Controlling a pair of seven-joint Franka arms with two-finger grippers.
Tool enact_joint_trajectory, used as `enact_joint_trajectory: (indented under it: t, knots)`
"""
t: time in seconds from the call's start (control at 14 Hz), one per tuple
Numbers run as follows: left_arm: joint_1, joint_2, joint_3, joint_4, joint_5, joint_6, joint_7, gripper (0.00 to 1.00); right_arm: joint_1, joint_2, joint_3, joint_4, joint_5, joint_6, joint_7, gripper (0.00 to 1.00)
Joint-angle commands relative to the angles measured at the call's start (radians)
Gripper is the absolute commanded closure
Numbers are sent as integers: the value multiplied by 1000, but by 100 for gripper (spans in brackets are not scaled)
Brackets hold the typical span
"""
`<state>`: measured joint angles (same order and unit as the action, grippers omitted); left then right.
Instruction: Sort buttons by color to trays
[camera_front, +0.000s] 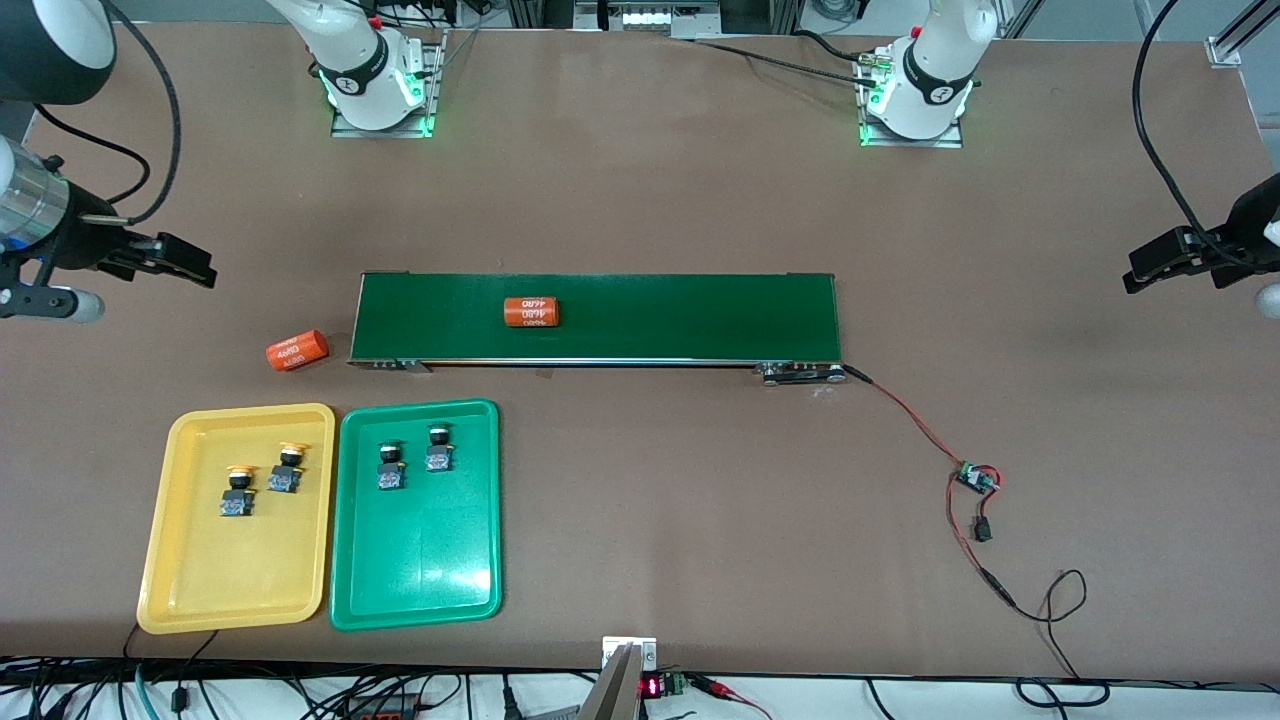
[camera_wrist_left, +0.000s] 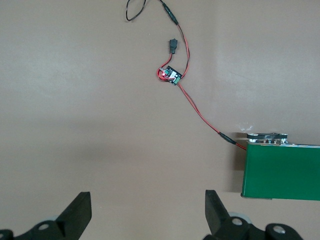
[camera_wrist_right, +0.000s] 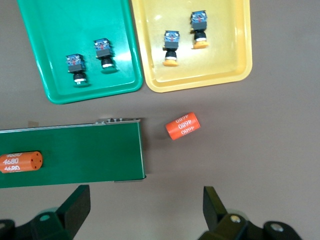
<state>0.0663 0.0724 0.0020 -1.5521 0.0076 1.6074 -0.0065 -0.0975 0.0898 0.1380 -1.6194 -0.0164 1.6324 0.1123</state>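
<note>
Two yellow-capped buttons (camera_front: 238, 490) (camera_front: 288, 468) lie in the yellow tray (camera_front: 230, 570). Two green-capped buttons (camera_front: 391, 465) (camera_front: 438, 448) lie in the green tray (camera_front: 420, 560) beside it. The right wrist view shows both trays, the yellow tray (camera_wrist_right: 225, 50) with its buttons (camera_wrist_right: 171, 47) and the green tray (camera_wrist_right: 50, 30) with its buttons (camera_wrist_right: 104, 52). My right gripper (camera_front: 188, 265) (camera_wrist_right: 147, 205) hangs open and empty above the table at the right arm's end. My left gripper (camera_front: 1150, 268) (camera_wrist_left: 148, 210) hangs open and empty over bare table at the left arm's end.
A long dark-green conveyor belt (camera_front: 680, 315) crosses the middle, with an orange cylinder (camera_front: 531, 312) lying on it. Another orange cylinder (camera_front: 297, 351) lies on the table just off the belt's end. Red and black wires with a small circuit board (camera_front: 975, 478) trail from the belt's other end.
</note>
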Motion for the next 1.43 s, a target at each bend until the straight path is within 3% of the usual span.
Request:
enact_joint_trajectory:
  t: [0.0, 0.64, 1.36]
  knots:
    - [3, -23, 4, -23, -18, 5, 11, 0, 15, 7, -1, 12, 13, 3, -11, 0]
    - [3, -25, 4, -23, -17, 5, 11, 0, 84, 10, 0, 4, 15, 7, 7, 0]
    - [3, -23, 4, -23, -17, 11, 11, 0, 81, 10, -1, 9, 7, 14, 4, 0]
